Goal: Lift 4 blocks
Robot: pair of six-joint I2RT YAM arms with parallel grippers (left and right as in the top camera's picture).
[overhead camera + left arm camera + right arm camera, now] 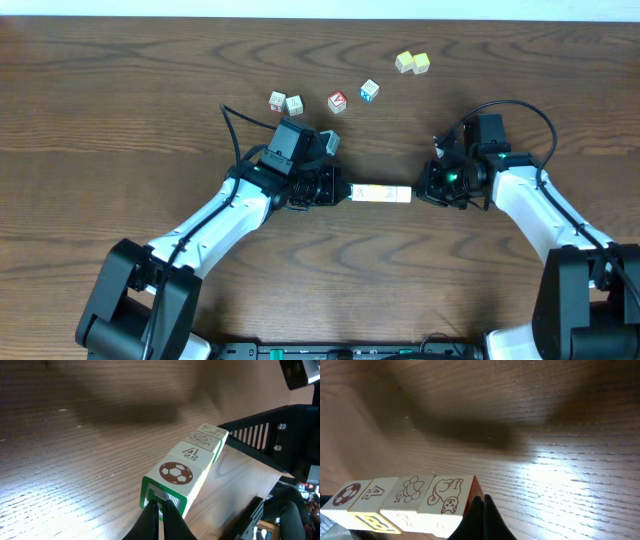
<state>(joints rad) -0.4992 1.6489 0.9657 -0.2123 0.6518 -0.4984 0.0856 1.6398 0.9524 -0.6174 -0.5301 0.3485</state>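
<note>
1. Row of four blocks, cream cubes set end to end, makes a short pale bar near the middle of the wooden table. In the overhead view its long axis runs left to right, with one end pointing at each arm.
2. The left gripper has its fingers closed together and its tips pressed on the row's left end. The right gripper, also closed to a point, presses on the right end. The bar is pinched between the two tips, not held inside either jaw.
3. Only the left wrist view shows the green-bordered end face at the tips, with a soccer ball on the top face nearest them.
4. Only the right wrist view shows a cat drawing nearest, then a turtle and a letter A. A dark shadow lies on the wood well apart from the row, which looks clear of the table.
5. Only the overhead view shows loose cubes farther back: a red-faced cube, a blue-faced cube, two pale yellow cubes touching, and two pale cubes side by side.
</note>
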